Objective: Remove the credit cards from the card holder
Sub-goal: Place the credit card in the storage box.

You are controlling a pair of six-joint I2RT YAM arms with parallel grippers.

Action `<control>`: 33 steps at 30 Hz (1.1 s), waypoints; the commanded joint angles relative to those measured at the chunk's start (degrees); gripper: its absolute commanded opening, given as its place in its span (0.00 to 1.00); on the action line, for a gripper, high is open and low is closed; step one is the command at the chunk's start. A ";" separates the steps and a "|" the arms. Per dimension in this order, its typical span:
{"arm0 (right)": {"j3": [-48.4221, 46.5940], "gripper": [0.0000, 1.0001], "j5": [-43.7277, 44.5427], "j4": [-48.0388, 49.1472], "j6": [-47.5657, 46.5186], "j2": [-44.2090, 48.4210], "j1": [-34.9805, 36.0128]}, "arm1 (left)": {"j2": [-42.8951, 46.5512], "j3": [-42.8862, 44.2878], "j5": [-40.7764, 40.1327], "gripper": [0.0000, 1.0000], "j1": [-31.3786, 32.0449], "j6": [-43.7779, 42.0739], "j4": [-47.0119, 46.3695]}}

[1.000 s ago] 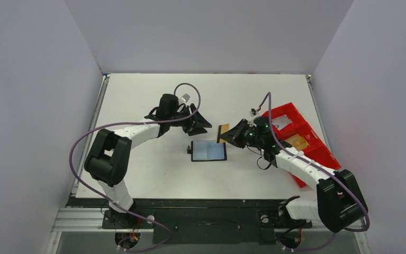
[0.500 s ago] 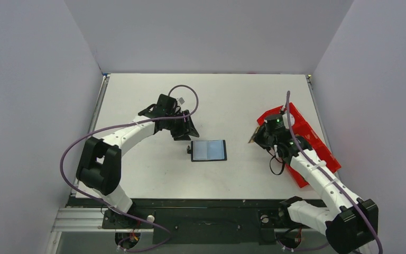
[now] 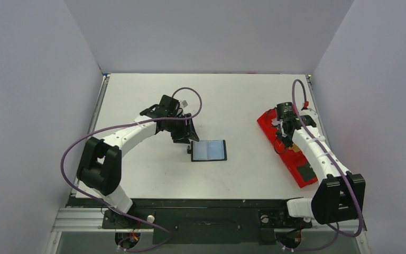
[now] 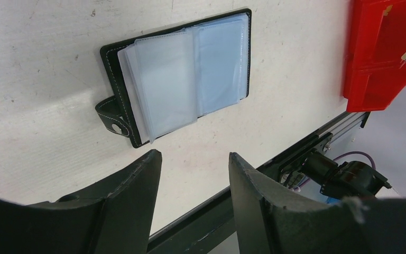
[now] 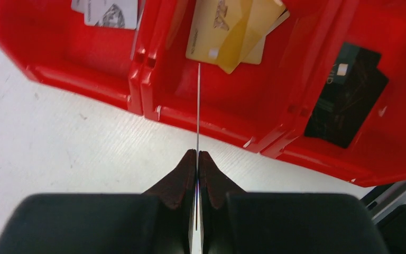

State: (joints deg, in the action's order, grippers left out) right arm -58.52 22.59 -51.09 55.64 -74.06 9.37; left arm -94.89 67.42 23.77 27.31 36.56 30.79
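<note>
The card holder [image 3: 209,150] lies open and flat on the table, its clear blue-grey sleeves [image 4: 180,79] facing up and its black tab [image 4: 113,114] sticking out at one side. My left gripper [image 3: 184,136] hovers just beyond the tab side; it [image 4: 195,159] is open with nothing between its fingers. My right gripper [image 5: 197,153] is shut on a thin credit card [image 5: 198,106] seen edge-on. That card's far end reaches over the middle compartment of the red tray [image 5: 211,119]. In the top view the right gripper [image 3: 282,132] is over the tray's far end.
The red tray [image 3: 267,123] stands along the table's right side. Its compartments hold white cards [image 5: 111,10], gold cards [image 5: 227,32] and a black card [image 5: 346,95]. The table's near edge and a metal rail [image 4: 317,145] show behind the left fingers.
The right arm has swung right, carrying the card from beside the card holder to over the red tray. The left gripper has come nearer the holder's tab side and opened slightly wider.
</note>
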 commanded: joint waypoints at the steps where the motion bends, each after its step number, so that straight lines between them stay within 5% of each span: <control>1: -3.83 0.00 4.80 -2.47 -2.50 -2.42 -3.19 | 1.79 3.07 -0.40 0.47 0.04 -1.73 0.37; 33: -5.47 0.02 6.39 4.01 -4.65 -19.00 -10.71 | 0.43 3.51 -0.56 0.47 0.11 -2.52 1.21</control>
State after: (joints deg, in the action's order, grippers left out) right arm -62.17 27.07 -48.62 51.55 -92.40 -0.03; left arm -94.89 68.29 23.75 27.31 35.29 31.90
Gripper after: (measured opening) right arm 0.004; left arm 0.474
